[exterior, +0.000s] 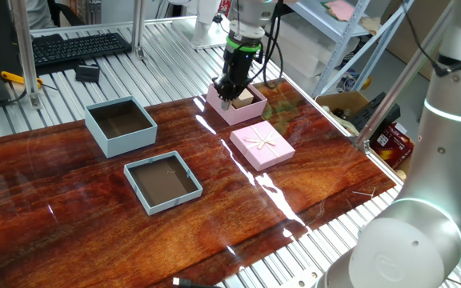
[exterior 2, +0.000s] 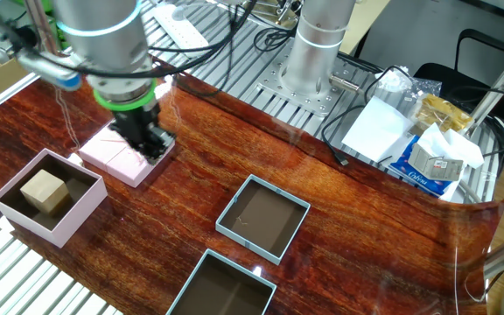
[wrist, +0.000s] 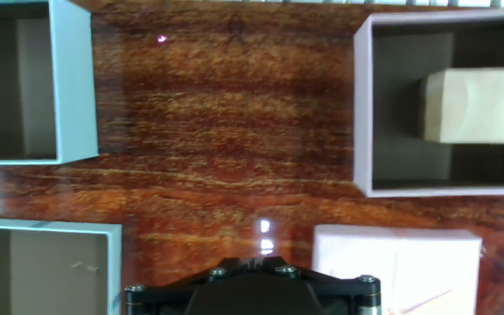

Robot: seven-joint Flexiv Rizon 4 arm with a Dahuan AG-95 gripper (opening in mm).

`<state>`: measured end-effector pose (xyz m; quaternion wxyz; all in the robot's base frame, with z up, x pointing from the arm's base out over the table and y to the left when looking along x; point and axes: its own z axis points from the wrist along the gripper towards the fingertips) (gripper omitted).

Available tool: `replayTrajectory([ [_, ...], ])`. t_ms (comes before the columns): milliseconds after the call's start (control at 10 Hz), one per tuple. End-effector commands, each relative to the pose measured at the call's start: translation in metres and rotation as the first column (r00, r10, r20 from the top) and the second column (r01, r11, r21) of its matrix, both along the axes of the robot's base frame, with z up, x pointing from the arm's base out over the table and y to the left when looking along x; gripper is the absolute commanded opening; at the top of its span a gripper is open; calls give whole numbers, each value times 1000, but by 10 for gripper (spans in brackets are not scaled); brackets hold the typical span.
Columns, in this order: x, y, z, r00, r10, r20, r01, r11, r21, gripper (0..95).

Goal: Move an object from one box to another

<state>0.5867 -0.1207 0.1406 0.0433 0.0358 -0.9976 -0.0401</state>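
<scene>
The small tan wooden cube [exterior: 245, 98] lies inside the pink box [exterior: 232, 112] at the far side of the table. It also shows in the other fixed view [exterior 2: 45, 191] and the hand view [wrist: 469, 105]. My gripper [exterior: 226, 99] hangs above the table beside the pink box [exterior 2: 7, 206] and the pink lid [exterior 2: 112, 156]. It holds nothing and its fingers look closed. In the hand view only its black body [wrist: 265, 262] shows. The tall blue-grey box [exterior: 120, 126] stands to the left, holding nothing, and shows in the hand view [wrist: 73, 79] too.
A shallower blue-grey tray [exterior: 163, 184] lies near the front. The flat pink lid with a ribbon bow [exterior: 262, 145] lies just in front of the pink box. A keyboard [exterior: 78, 46] and metal posts stand behind the table.
</scene>
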Motion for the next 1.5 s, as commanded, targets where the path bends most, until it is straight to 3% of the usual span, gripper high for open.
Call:
replayTrajectory([
  [100, 6, -12, -2, 1000, 16, 4, -16, 1000, 1, 0],
  [200, 9, -19, -5, 1000, 27, 5, -27, 1000, 5, 0],
  [400, 4, -26, -26, 999, 32, 41, -33, 999, 25, 0],
  [500, -3, -30, -46, 998, 24, 58, -26, 999, 41, 0],
  [600, -7, -29, -60, 999, 4, 48, -6, 999, 37, 0],
  [800, -6, -29, -58, 1000, 2, 19, -3, 1000, 29, 0],
  [1300, -5, -28, -58, 1000, 7, 16, -7, 1000, -19, 0],
  [1500, -4, -27, -55, 1000, -14, -2, 14, 999, -43, 0],
])
